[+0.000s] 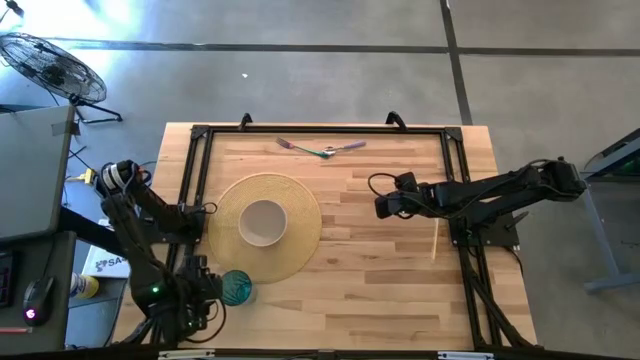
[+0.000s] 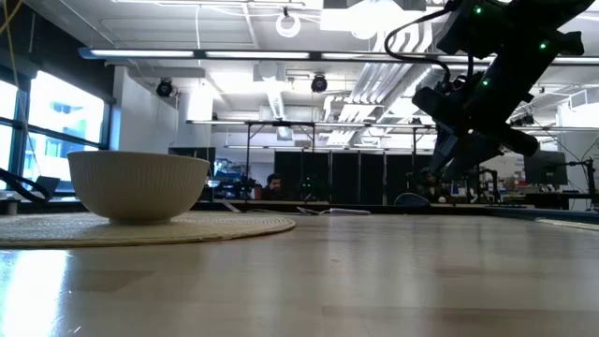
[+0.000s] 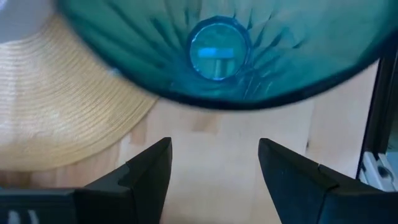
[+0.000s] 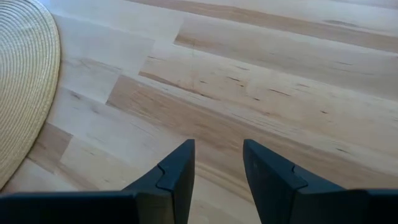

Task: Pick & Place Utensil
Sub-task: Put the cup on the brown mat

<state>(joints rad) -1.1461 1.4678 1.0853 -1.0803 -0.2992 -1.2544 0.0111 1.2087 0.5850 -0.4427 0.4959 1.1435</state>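
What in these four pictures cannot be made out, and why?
- Utensils, high view: too small to tell fork from spoon.
- Teal glass, left wrist view: rim cut off by the picture's edge.
- Bowl, low view: inside hidden by its own wall.
- Left gripper: blurred dark mass in the high view.

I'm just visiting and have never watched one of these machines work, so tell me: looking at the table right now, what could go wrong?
Two things, I'd guess. The utensils lie crossed in a small pile at the table's far edge, so the right gripper, open and empty, might catch two at once or push one off. The left gripper sits open right by the teal glass, which stands near the table's front edge beside the woven mat; a careless move could tip it.
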